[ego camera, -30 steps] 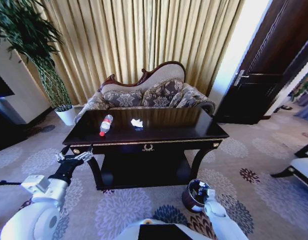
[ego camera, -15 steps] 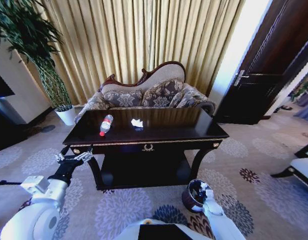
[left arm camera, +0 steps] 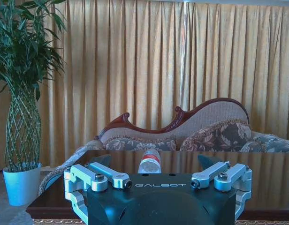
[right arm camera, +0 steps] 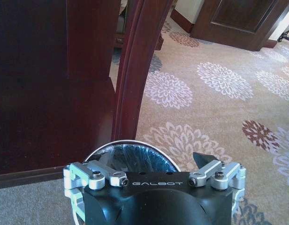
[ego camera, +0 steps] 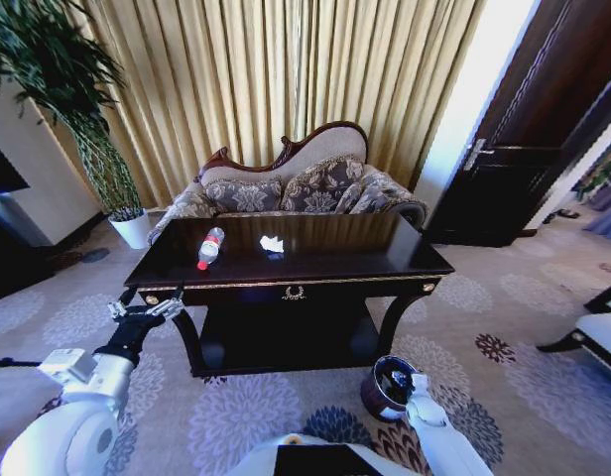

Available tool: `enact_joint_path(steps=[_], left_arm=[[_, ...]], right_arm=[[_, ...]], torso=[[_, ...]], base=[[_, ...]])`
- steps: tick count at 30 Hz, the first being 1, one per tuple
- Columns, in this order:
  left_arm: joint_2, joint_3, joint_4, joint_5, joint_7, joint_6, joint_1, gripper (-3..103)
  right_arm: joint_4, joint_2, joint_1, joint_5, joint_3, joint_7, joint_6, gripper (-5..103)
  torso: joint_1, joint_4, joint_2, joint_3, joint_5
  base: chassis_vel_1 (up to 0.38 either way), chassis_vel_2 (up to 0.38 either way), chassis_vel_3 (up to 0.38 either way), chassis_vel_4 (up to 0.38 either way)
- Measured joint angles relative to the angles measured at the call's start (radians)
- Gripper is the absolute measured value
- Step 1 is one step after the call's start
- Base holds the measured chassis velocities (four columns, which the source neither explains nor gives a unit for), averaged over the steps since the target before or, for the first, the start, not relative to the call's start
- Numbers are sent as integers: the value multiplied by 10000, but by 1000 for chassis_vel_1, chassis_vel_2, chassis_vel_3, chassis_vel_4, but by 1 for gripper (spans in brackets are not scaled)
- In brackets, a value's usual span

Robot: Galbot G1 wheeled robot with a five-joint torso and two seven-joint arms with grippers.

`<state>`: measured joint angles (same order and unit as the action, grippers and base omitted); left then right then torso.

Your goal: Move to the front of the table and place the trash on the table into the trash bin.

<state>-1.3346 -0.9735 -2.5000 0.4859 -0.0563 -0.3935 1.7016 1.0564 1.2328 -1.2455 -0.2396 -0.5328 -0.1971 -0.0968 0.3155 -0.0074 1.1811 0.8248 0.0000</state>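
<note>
Two pieces of trash remain on the counter (ego camera: 385,260), the dark glossy one that fills the middle of the head view, with the sofa (ego camera: 286,188) behind it at twelve o'clock. The trash bin (ego camera: 387,388) stands on the carpet at about five o'clock from the counter, by its right front leg, probably set there to be in easy reach of the right arm. The right gripper (right arm camera: 154,180) hangs directly over the bin's rim, fingers spread and empty. The left gripper (ego camera: 145,315) waits at the counter's front left corner, about eight o'clock, also spread wide, lined up with the bottle (ego camera: 210,247). The bottle lies on its side, long axis running one to seven o'clock, red cap toward the robot. Just beside it, toward three o'clock, sits the paper wad (ego camera: 272,243).
</note>
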Motion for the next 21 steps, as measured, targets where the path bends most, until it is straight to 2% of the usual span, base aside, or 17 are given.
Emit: enact_joint_path(steps=[21], left_arm=[[37, -16, 0, 10, -115, 67, -15, 100]], right_arm=[[79, 118, -85, -4, -73, -1, -10, 100]], torso=[[0, 0, 0, 0, 0]], base=[[0, 0, 0, 0]])
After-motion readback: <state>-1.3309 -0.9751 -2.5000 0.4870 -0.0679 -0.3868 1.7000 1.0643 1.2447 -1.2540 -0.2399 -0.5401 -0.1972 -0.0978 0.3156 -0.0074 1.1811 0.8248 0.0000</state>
